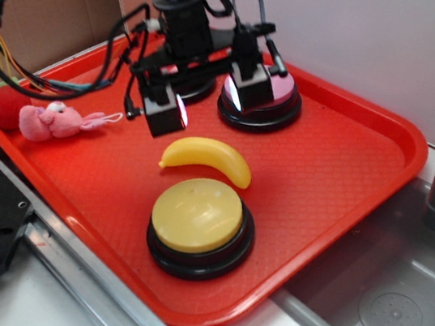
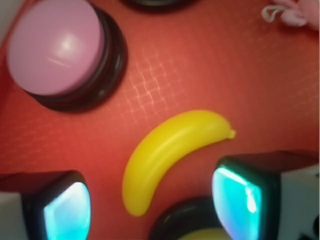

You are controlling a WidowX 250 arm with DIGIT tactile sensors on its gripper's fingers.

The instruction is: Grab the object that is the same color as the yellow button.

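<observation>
The toy banana [image 1: 206,160] lies flat on the red tray [image 1: 349,162], just behind the yellow button [image 1: 198,216] and apart from it. At the tray's left edge sit a red ball [image 1: 4,107] and a pink plush toy [image 1: 53,120]. My jaws hang wide open above the tray, holding nothing, behind the banana. In the wrist view it lies between my fingertips [image 2: 65,210], untouched. The pink button [image 1: 262,96] stands behind my right finger.
</observation>
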